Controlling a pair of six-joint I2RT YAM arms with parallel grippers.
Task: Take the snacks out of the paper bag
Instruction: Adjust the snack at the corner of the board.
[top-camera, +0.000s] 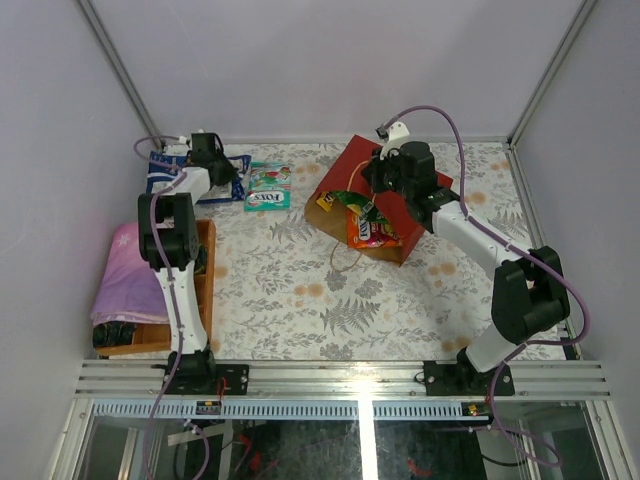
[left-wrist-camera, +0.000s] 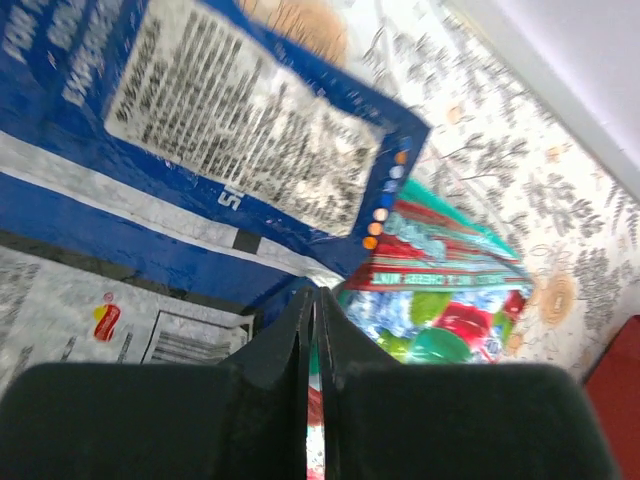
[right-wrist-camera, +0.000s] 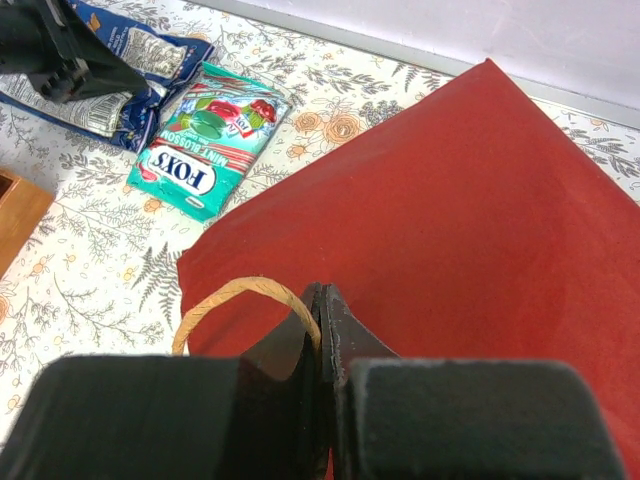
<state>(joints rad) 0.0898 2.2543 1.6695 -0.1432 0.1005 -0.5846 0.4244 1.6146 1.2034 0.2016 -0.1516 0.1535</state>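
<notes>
The red paper bag is propped open on the flowered table, with an orange packet and a green packet showing in its mouth. The right gripper is closed just above the bag, its fingertips against the twine handle; whether it pinches the twine I cannot tell. Left of the bag lies a teal packet. Beyond that is a blue-and-white pack, and over its edge the left gripper hovers closed, with nothing visibly held.

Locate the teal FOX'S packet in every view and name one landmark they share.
Top external: teal packet upper centre-left, on the floral cloth.
Left wrist: packet right of centre, past the fingertips.
Right wrist: packet upper left.
Shared landmark: the blue pack right beside it.
</notes>
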